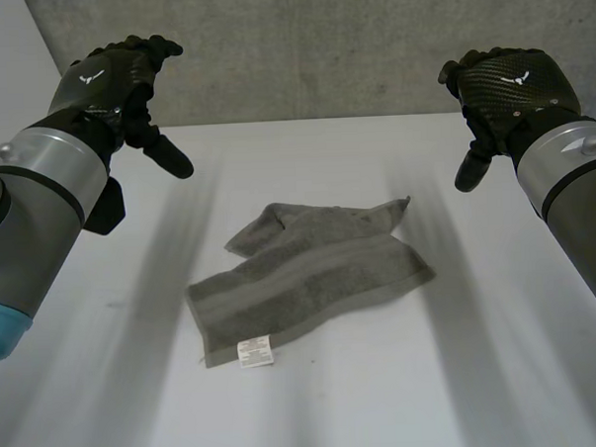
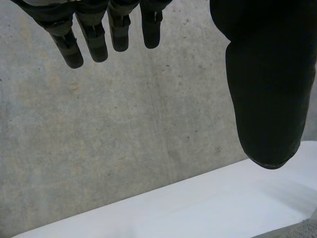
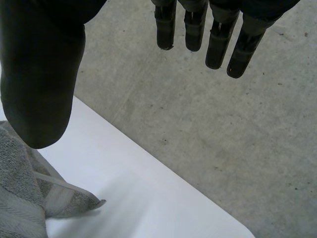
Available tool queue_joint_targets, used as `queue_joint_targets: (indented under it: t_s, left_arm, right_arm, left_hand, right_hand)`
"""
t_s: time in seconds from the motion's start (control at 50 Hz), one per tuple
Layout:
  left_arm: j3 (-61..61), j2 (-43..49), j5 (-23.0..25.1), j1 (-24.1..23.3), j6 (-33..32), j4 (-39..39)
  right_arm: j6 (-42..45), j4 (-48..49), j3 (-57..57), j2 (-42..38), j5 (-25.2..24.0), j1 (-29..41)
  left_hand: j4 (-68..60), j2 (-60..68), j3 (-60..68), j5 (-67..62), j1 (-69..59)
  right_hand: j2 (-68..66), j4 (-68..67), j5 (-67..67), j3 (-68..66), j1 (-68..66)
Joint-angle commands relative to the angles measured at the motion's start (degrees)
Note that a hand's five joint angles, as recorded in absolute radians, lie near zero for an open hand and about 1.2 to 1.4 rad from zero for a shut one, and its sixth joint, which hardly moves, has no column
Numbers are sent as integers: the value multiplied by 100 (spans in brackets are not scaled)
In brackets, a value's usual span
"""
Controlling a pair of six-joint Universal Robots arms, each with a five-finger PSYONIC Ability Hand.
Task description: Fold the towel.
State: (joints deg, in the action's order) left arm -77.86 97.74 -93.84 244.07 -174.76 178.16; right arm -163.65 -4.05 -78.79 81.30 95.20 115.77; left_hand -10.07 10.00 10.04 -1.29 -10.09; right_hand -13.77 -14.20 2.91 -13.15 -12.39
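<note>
A grey towel (image 1: 310, 277) lies rumpled in the middle of the white table (image 1: 483, 374), its far edge bunched and a small white label at its near left corner. My left hand (image 1: 114, 83) hovers high above the table's far left, open, well clear of the towel. My right hand (image 1: 505, 86) hovers at the far right, open too, holding nothing. In the right wrist view the towel's corner (image 3: 29, 198) lies below the thumb (image 3: 42, 74). The left wrist view has straight fingers (image 2: 94, 34) and the thumb (image 2: 270, 84) over the table's far edge (image 2: 198, 203).
A grey concrete wall (image 1: 310, 45) rises behind the table's far edge. White table surface surrounds the towel on all sides.
</note>
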Motion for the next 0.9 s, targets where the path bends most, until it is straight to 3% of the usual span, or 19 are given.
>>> queue_joint_targets:
  t_s: [0.02, 0.16, 0.2, 0.32, 0.5, 0.66, 0.82, 0.9]
  left_arm:
    - [-1, 17, -2, 0, -5, -18]
    - [-133, 105, -2, -44, -155, -194]
    - [-377, 192, -11, -52, -513, -299]
    - [-713, 448, -2, -61, -1034, -202]
    - [-651, 1573, 323, 387, -1719, 132]
    - [-625, 2152, 1367, 1247, -1711, 334]
    - [-607, 2135, 1606, 1582, -1640, 351]
    - [-633, 2083, 1615, 1582, -1544, 351]
  right_arm:
    - [0, 0, 4, 0, -45, 15]
    - [105, -254, 21, -44, -704, 33]
    - [184, -744, 144, -315, -1151, -2]
    - [141, -1388, 364, -939, -1653, 41]
    - [132, -334, 144, -1582, -1706, 305]
    - [754, 1308, -84, -2345, -1671, 1499]
    - [1879, 1530, 573, -3215, -1610, 2229]
    - [2012, 1460, 1047, -3646, -1514, 2405]
  left_hand:
    - [-65, 72, 68, 57, -63]
    - [-48, 55, 51, 74, -46]
    - [-32, 38, 34, 90, -29]
    - [-32, 38, 34, 90, -29]
    - [-15, 22, 17, 107, -12]
    - [-15, 22, 17, 107, -12]
    - [-65, 72, 68, 57, -63]
    - [-65, 72, 68, 57, -63]
  right_hand:
    - [377, 420, -291, 315, 239]
    - [377, 420, -291, 315, 239]
    - [377, 420, -291, 315, 239]
    - [377, 420, -291, 315, 239]
    - [377, 420, -291, 315, 239]
    - [377, 420, -291, 315, 239]
    - [377, 420, -291, 315, 239]
    - [377, 420, -291, 315, 239]
